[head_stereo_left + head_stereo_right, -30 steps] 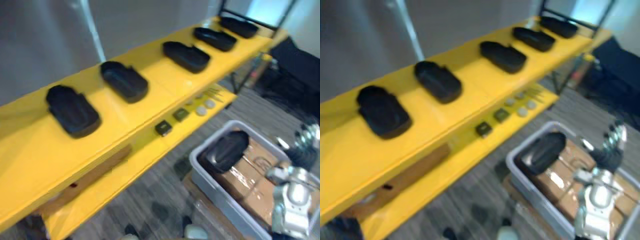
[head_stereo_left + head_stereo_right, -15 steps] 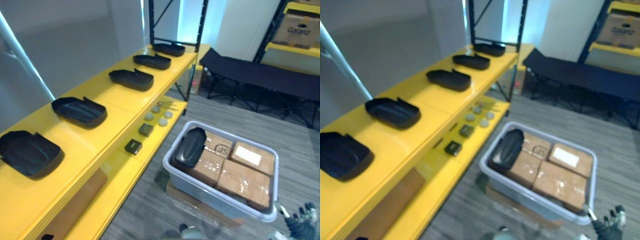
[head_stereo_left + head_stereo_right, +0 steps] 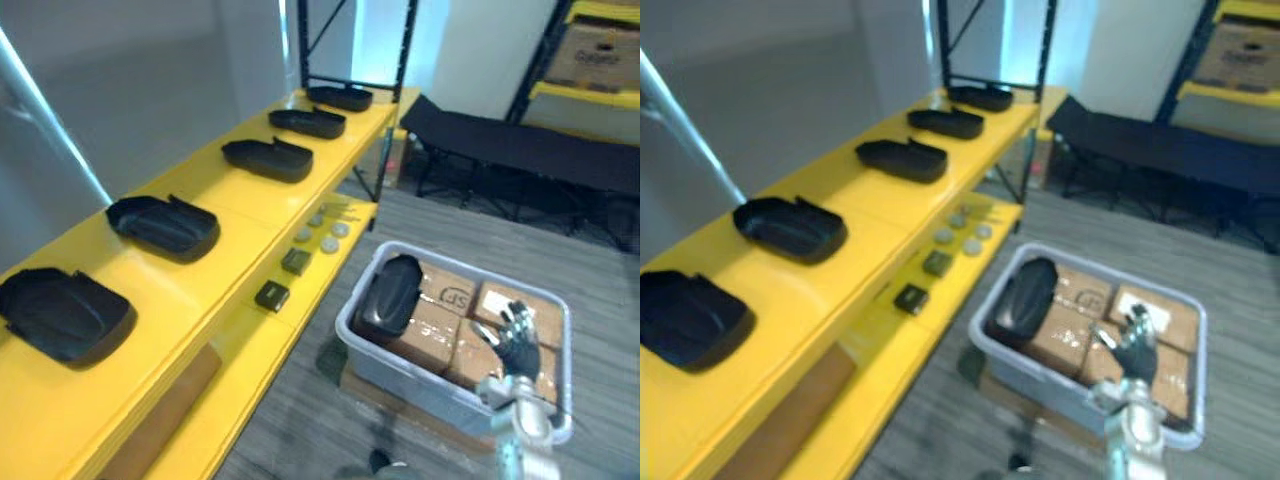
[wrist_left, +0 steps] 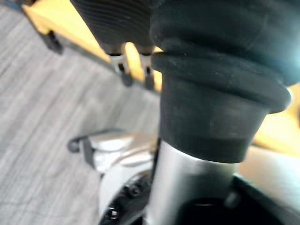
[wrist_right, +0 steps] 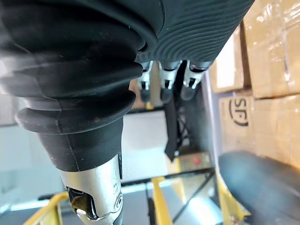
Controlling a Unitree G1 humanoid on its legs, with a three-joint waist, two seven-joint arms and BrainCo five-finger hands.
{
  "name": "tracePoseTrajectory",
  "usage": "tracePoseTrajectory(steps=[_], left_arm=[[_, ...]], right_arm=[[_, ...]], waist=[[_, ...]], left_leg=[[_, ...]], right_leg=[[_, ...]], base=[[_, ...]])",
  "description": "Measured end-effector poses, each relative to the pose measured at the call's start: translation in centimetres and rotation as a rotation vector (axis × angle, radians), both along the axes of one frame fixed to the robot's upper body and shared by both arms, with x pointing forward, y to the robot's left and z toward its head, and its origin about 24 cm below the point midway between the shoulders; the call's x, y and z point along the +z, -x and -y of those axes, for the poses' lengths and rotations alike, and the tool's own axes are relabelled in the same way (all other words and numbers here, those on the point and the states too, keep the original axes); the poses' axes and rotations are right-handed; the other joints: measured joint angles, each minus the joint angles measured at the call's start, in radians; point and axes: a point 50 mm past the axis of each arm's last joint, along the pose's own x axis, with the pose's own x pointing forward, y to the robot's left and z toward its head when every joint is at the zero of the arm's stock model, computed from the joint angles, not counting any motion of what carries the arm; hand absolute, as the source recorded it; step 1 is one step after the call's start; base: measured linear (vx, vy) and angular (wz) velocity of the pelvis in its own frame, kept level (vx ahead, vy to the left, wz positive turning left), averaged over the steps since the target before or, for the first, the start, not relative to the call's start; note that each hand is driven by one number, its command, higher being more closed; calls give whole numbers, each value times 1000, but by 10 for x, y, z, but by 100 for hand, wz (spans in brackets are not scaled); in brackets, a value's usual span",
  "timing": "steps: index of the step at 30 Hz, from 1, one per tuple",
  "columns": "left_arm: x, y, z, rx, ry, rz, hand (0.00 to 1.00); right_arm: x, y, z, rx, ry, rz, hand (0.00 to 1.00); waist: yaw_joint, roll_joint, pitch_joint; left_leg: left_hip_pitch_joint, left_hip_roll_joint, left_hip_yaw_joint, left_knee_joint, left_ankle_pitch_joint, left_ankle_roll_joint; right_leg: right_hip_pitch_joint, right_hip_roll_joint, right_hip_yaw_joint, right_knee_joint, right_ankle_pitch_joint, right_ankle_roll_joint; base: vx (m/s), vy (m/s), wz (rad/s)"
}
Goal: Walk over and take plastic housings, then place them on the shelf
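Plastic housing: one is left in the grey bin, leaned on the cardboard boxes. Five more are already laid along the yellow shelf. Right hand has been moved in the last half second, from the view's bottom corner to above the boxes. It is near the housing, not touching it. Its fingers are spread wide and nothing is held. Left hand: open and empty. Judged: the reach has been started, the grasp is not yet made, and shelf placement remains.
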Motion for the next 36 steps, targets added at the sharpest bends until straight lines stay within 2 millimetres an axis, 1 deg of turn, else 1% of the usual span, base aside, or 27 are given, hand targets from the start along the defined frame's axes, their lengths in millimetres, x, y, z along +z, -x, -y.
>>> tracePoseTrajectory(steps=[1, 2, 3, 4, 5, 6, 7, 8, 10, 11, 12, 13, 14, 16, 17, 18, 19, 20, 22, 25, 26, 27, 28, 30, 32, 34, 36], left_arm=[[2, -5, -3, -31, -9, 23, 0], [3, -11, -3, -48, -4, 36, 0], [4, -13, -2, -53, -2, 38, 0], [4, -16, -1, -74, -8, 37, 0], [6, -20, -1, -78, -11, 42, 0], [6, -22, 0, -74, -12, 45, 0], [7, -23, 1, -66, -20, 41, 0], [7, -22, 0, -59, -26, 37, 0], [8, -22, -2, -51, -31, 37, 0], [8, -21, -2, -51, -30, 37, 0], [8, -21, -2, -46, -28, 37, 0], [8, -21, -2, -41, -26, 37, 0], [8, -18, -4, -13, -21, 33, 0], [8, -13, -6, 9, -19, 28, 0], [8, -8, -10, 51, -16, 29, 0], [8, -6, -13, 65, -20, 22, 0], [5, -1, -10, 108, 0, 2, 0], [3, 4, -9, 123, 5, -15, 0], [2, 11, -9, 162, 20, -16, 0], [3, 20, -11, 237, 25, 1, 0], [3, 15, -9, 241, 30, 22, 0], [3, 13, -8, 242, 32, 25, 0], [2, 8, -5, 241, 39, 35, 0], [0, 9, 0, 287, 54, 29, 0], [0, 9, 0, 301, 48, 39, 0], [1, 6, 0, 295, 42, 50, 0], [2, 3, -1, 294, 32, 73, 0]], right_arm=[[-7, 7, -4, -17, -38, -26, 0], [-18, 15, -13, -28, -94, -64, 0], [-22, 19, -19, -25, -122, -79, 0], [-32, 28, -32, -11, -164, -114, 0], [-40, 38, -44, 11, -194, -148, 0], [-43, 41, -48, 21, -200, -162, 0], [-50, 52, -55, 34, -215, -201, 0], [-53, 57, -58, 41, -222, -220, 0], [-60, 77, -59, 24, -223, -273, 0], [-60, 77, -59, 22, -218, -271, 0], [-58, 76, -60, 20, -209, -252, 0], [-57, 74, -61, 22, -206, -242, 0], [-54, 67, -64, 39, -207, -220, 0], [-54, 62, -67, 46, -206, -210, 0], [-55, 58, -69, 54, -207, -209, 0], [-56, 56, -69, 56, -205, -214, 0], [-58, 55, -67, 57, -198, -227, 0], [-63, 56, -68, 60, -199, -249, 0], [-69, 58, -69, 67, -205, -279, 0], [-70, 48, -75, 131, -194, -286, 0], [-68, 41, -74, 166, -176, -282, 0], [-67, 39, -73, 184, -165, -282, 0], [-66, 34, -69, 211, -146, -280, 0], [-64, 31, -64, 221, -126, -281, 0], [-63, 35, -62, 211, -130, -278, 0], [-63, 38, -62, 203, -154, -272, 0], [-67, 50, -59, 180, -174, -296, 0]], waist=[[1, -7, 26], [3, -3, 46], [5, -2, 55], [7, 2, 62], [11, 4, 81], [17, 6, 88], [27, 19, 94], [31, 16, 95], [32, 7, 94], [31, 8, 95], [33, 6, 95], [33, 6, 92], [36, -2, 91], [42, -12, 83], [52, -33, 72], [64, -29, 71], [78, -18, 63], [77, -15, 55], [83, -31, 46], [94, -51, 50], [96, -32, 58], [95, -30, 67], [96, -17, 86], [105, -11, 94], [116, -25, 98], [113, -30, 100], [109, -38, 99]], left_leg=[[-9, -8, -1, 49, -20, 11], [-18, -8, 8, 113, -52, 23], [-17, -5, 20, 135, -62, 30], [-15, 8, 52, 164, -76, 40], [1, 16, 91, 172, -82, 51], [6, 23, 117, 171, -81, 56], [8, 42, 168, 154, -69, 80], [8, 42, 185, 146, -61, 89], [8, 43, 238, 82, -18, 123], [8, 43, 247, 62, -1, 125], [20, 42, 277, 3, 40, 129], [22, 43, 288, -16, 55, 127], [35, 45, 323, -59, 87, 123], [34, 51, 354, -74, 114, 105], [34, 55, 380, -72, 121, 93], [34, 53, 380, -79, 127, 85], [37, 52, 380, -131, 157, 81], [39, 50, 392, -186, 197, 75], [39, 44, 442, -228, 230, 63], [19, 63, 502, -195, 240, 47], [-16, 87, 481, -153, 232, 38], [-29, 96, 469, -141, 232, 37], [-39, 106, 448, -133, 232, 36], [-29, 101, 428, -153, 239, 21], [7, 56, 410, -229, 236, -3], [25, 32, 388, -265, 235, -5], [49, 18, 374, -282, 236, -7]], right_leg=[[-2, -4, 5, 24, 2, 1], [-2, -1, 18, 47, 16, 16], [-4, 2, 19, 56, 24, 9], [-15, 7, 8, 60, 62, -11], [-15, 2, -52, 36, 132, -42], [-15, -2, -98, 11, 182, -62], [-17, -4, -184, -53, 264, -80], [-20, -6, -227, -42, 256, -83], [-43, -6, -310, 129, 134, -89], [-49, -7, -317, 184, 100, -90], [-49, -15, -322, 307, 34, -109], [-46, -21, -324, 348, 16, -122], [-29, -59, -352, 429, -11, -137], [1, -106, -391, 450, -14, -146], [38, -136, -427, 387, 5, -125], [43, -119, -444, 350, 3, -123], [61, -104, -471, 255, 14, -118], [91, -102, -482, 154, 23, -116], [97, -100, -486, 45, 28, -108], [145, -82, -575, -156, 51, -70], [149, -55, -580, -216, 86, -59], [149, -43, -576, -236, 96, -65], [152, -25, -559, -265, 115, -69], [137, -16, -527, -274, 113, -75], [126, -31, -521, -274, 112, -76], [123, -37, -521, -274, 111, -77], [129, -40, -522, -274, 111, -78]], base=[[-193, 245, -10], [-198, 256, -23], [-253, 299, -56], [-215, 222, -85], [-223, 211, -100], [-260, 198, -119], [-221, 144, -97], [-286, 144, -95], [-233, 88, -61], [-178, 41, -57], [-122, 3, -45], [-107, -39, -65], [-41, -69, -56], [-28, -136, -66], [-30, -145, -75], [-35, -114, -94], [-27, -143, -74], [-30, -144, -59], [-47, -138, -65], [-93, -223, -77], [-127, -241, -59], [-137, -201, -40], [-140, -142, -39], [-154, -102, -46], [-113, -49, -48], [-65, -18, -43], [-16, -6, -33]])
